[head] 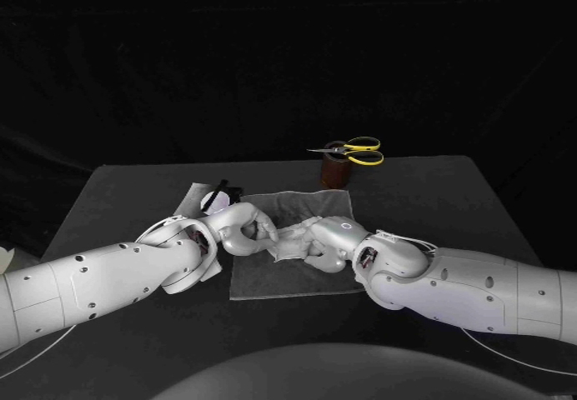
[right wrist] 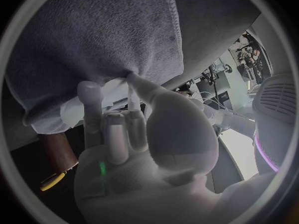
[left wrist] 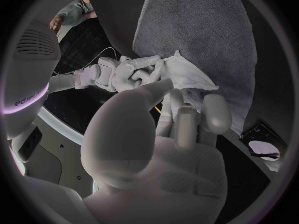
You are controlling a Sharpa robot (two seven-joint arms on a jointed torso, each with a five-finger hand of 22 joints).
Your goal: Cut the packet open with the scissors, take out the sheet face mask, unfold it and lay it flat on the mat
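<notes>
Pinching a single layer at opposite edges and drawing the hands apart slowly, low over the mat, looks like the way to do this unfolding step well, since a damp sheet may tear or cling back onto itself. The left hand's (head: pixel 241 229) fingertips (left wrist: pixel 160 87) are closed to a narrow pinch on one edge of the sheet mask (left wrist: pixel 187 74), with the other fingers only loosely curled beside it. The right hand (head: pixel 327 242) faces it, fingers (right wrist: pixel 91 98) drawn close together with white material caught between them, so it too has hold of the sheet. The mask hangs between the two hands as a crumpled, partly folded white wedge, not yet spread, just above the middle of the grey mat (head: pixel 301 204). Beside the mat's far left corner lies the packet (head: pixel 207 198), apart from both hands. Beyond the mat's far edge the yellow-handled scissors (head: pixel 355 151) rest on a brown holder (head: pixel 333 173) on the black table (head: pixel 457 200).
</notes>
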